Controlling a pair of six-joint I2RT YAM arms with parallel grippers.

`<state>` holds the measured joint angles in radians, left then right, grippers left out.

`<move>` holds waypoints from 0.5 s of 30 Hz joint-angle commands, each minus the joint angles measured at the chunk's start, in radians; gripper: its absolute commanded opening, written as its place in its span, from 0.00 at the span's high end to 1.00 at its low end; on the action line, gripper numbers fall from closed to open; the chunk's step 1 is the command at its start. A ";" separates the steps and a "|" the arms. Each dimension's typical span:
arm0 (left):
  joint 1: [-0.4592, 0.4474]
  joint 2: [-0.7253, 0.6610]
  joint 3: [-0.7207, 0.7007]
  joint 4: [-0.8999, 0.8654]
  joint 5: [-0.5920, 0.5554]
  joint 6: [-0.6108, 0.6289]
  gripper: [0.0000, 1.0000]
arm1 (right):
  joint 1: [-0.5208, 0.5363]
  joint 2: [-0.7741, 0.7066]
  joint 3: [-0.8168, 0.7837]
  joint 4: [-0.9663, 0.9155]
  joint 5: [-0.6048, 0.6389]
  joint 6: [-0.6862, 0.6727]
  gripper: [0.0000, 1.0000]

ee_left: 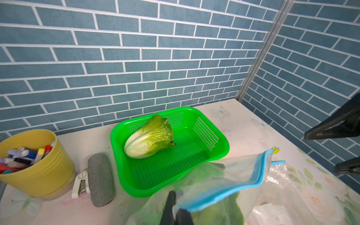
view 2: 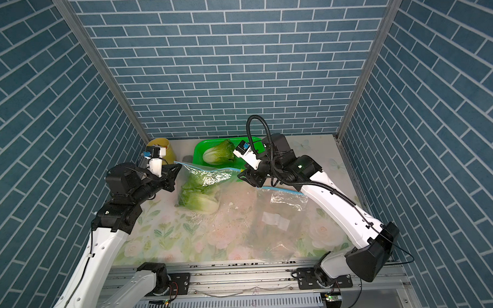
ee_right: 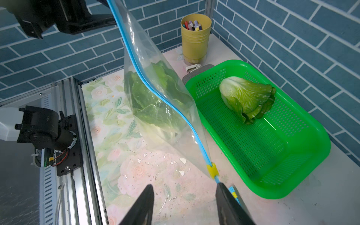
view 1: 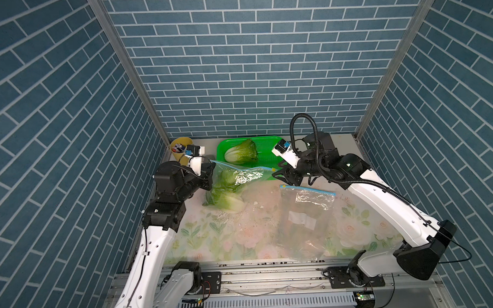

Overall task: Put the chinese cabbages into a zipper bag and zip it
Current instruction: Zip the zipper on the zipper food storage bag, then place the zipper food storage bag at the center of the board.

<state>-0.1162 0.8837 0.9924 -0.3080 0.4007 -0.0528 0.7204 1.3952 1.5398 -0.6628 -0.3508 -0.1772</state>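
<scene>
Top views, with the back wall as twelve o'clock on the table [view 1: 243, 245]: my left gripper [view 1: 210, 165] sits at ten, pressed together on a top corner of the zipper bag [view 1: 240, 179] and holding it off the mat. The chinese cabbages [view 1: 228, 202] inside the bag rest on the table at about nine. My right gripper [view 2: 240, 176] is just off centre toward one, jaws spread, by the bag's other top corner. The third cabbage [view 2: 218, 153] lies in the green basket [view 2: 198, 155] at twelve, against the wall. A spare bag [view 1: 306, 214] lies flat around four. The centre and the six o'clock edge are bare mat, my widest room.

Left wrist: my fingertips [ee_left: 171, 200] pinch the blue zipper strip [ee_left: 233, 190], which runs out to the yellow slider [ee_left: 275, 149]. The basket rim is just beside the bag. A grey case [ee_left: 100, 179], a white clip [ee_left: 80, 184] and a yellow cup [ee_left: 39, 165] crowd the basket's other side.

Right wrist: my fingers [ee_right: 141, 204] stand apart with nothing between them. The strip's end runs along one finger, and I cannot tell whether they touch. The basket edge is near that finger. Bare mat runs from the other finger to the aluminium rail [ee_right: 78, 136].
</scene>
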 commanded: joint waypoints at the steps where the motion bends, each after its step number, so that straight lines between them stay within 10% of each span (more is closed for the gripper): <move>1: 0.006 -0.041 0.036 -0.040 -0.154 -0.038 1.00 | -0.003 -0.036 -0.013 0.062 0.046 0.086 0.47; 15: 0.007 -0.066 0.234 -0.331 -0.909 0.159 1.00 | -0.002 -0.047 -0.084 0.149 0.049 0.200 0.46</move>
<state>-0.1154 0.8268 1.1595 -0.6331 -0.2836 0.0051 0.7204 1.3701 1.4715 -0.5564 -0.3061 -0.0341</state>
